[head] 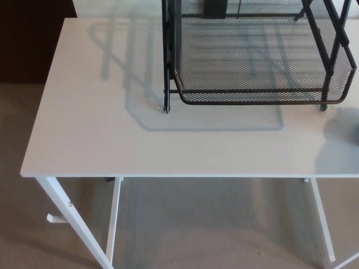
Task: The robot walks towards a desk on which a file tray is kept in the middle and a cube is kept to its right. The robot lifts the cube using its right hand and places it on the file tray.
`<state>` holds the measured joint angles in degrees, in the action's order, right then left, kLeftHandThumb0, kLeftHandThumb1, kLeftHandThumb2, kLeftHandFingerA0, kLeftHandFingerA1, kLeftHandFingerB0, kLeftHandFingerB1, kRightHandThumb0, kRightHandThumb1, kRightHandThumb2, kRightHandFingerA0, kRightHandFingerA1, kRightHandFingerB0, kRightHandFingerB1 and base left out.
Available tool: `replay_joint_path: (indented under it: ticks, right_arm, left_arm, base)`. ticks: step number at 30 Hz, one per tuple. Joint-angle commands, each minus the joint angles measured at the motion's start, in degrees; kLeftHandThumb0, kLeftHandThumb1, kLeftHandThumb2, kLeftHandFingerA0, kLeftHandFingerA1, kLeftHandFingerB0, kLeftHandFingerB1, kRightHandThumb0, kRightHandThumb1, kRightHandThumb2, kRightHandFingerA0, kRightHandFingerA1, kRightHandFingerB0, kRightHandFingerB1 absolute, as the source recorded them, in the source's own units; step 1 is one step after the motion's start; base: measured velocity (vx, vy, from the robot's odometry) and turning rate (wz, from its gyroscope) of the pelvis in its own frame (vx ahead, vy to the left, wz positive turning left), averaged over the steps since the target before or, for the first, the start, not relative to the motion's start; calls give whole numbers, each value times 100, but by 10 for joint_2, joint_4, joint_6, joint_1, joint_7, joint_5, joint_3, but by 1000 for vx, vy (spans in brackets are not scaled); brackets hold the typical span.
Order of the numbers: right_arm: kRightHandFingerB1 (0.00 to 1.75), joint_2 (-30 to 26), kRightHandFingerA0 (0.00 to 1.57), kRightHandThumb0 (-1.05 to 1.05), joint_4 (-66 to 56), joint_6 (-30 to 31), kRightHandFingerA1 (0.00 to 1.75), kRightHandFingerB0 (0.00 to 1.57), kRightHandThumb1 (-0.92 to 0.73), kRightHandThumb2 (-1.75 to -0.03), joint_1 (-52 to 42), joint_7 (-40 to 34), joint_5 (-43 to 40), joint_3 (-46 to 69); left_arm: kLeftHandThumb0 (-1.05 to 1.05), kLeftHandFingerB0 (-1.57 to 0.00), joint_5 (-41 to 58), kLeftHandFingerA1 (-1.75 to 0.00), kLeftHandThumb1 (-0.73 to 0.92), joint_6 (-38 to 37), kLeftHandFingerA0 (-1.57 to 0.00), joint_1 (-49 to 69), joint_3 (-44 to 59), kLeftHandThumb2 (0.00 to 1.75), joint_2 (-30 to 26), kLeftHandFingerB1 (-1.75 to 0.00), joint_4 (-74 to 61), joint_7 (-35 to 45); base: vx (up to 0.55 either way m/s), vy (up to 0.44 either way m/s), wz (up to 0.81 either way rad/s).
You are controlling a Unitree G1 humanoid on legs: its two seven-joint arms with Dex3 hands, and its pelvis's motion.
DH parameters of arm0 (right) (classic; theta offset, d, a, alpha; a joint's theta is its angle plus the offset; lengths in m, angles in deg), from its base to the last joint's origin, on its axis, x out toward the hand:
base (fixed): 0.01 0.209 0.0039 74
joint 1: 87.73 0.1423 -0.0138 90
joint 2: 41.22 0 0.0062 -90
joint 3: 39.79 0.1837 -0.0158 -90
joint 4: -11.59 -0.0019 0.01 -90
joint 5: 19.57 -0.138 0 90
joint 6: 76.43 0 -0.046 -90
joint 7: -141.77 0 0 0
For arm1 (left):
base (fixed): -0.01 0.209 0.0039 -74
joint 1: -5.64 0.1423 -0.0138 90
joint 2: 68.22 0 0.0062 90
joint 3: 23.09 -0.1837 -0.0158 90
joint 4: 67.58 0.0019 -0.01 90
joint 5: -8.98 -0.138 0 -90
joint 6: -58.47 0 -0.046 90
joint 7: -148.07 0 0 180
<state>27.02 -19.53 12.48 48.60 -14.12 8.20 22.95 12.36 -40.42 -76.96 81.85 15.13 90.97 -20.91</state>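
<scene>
White desk, mesh file tray at its back

The file tray stands on the desk, set toward the far edge and on the robot's right-hand side. Desk surface extends to the tray's left and before it, up to the near edge. Beneath, the floor lies between the desk legs.
</scene>
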Motion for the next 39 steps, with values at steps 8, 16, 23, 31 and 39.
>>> replay_joint_path:
  ticks: [8,16,23,31,39]
  right_arm:
    - [32,-53,57,-26,-37,-86,91,31,-58,-57,-85,-75,164,-143]
    - [48,-61,60,-25,-42,-51,65,64,-55,-56,-85,-84,190,-193]
    - [69,-65,77,-34,-59,-36,153,73,-57,-57,-136,-260,193,-183]
    - [106,-37,109,-38,-42,-41,134,71,-46,-86,-213,-462,167,-131]
    - [98,-11,79,-35,-60,-57,164,79,-68,-63,-250,-535,81,-20]
  left_arm:
    - [-64,-23,-8,-53,87,-20,-39,5,-9,66,-12,-38,-3,-1]
    - [-62,-25,-1,-56,86,-17,-39,6,-7,65,-11,-40,-2,-1]
    - [-64,-24,-10,-55,87,-23,-41,10,-16,66,-16,-40,-5,2]
    - [-61,-24,-9,-53,88,-10,-39,9,-21,66,-15,-38,-7,2]
    - [-64,-16,-5,-61,70,-12,-34,12,-19,100,-16,-49,-17,3]
  base:
    - [0,0,0]
    - [2,0,1]
    - [0,-3,1]
    - [0,0,0]
    - [0,0,0]
